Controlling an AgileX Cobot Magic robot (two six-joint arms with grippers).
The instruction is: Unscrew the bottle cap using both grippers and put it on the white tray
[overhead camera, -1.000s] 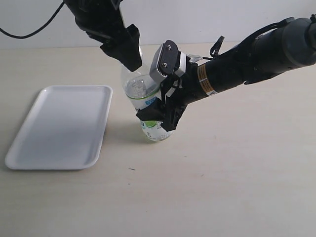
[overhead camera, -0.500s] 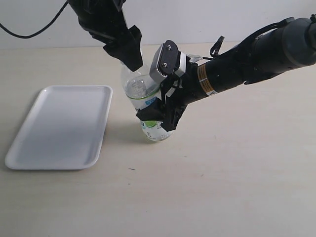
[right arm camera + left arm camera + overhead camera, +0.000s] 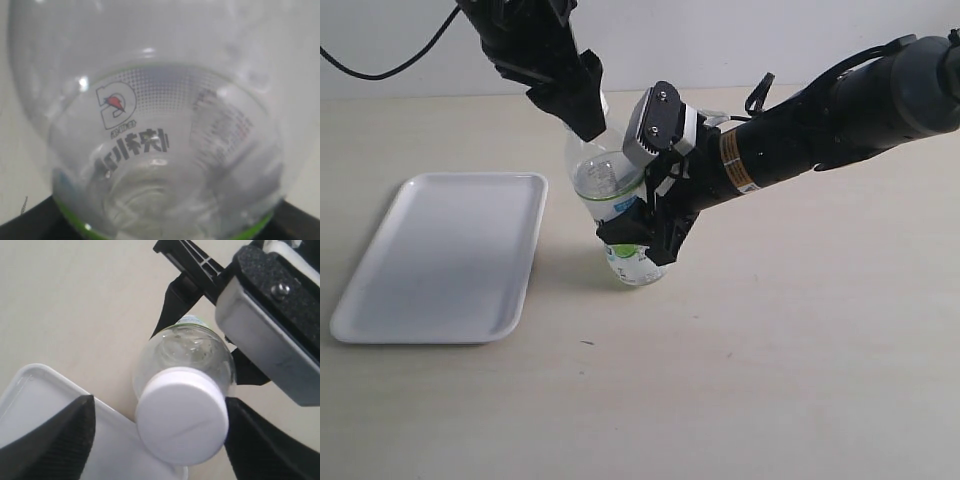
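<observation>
Looking through the left wrist view, I see the bottle cap (image 3: 182,415) sitting on the neck of the bottle (image 3: 185,347), between the two black fingers (image 3: 55,440) of the left tool (image 3: 159,407). That tool stands open around the cap: one finger is clearly apart from the rim, the other comes right up beside it, and I cannot tell whether it touches. The right tool (image 3: 645,235) is clamped on the bottle's lower half, over the label, with the bottle's base on the tabletop (image 3: 770,350). The white tray (image 3: 440,260) lies flat on the tabletop, near the bottle on the left arm's side and apart from it. From the exterior view I see only a white sliver of the cap, because the left tool comes down over the bottle's top and hides most of it; only the left wrist view shows the whole cap and the gaps at its sides. The exterior view gives me what the wrist cameras do not: the whole tray and both arms meeting at the bottle. The right wrist view is filled by the clear bottle wall, seen very close, with printed label marks showing through and that tool's black fingers only just in view.
</observation>
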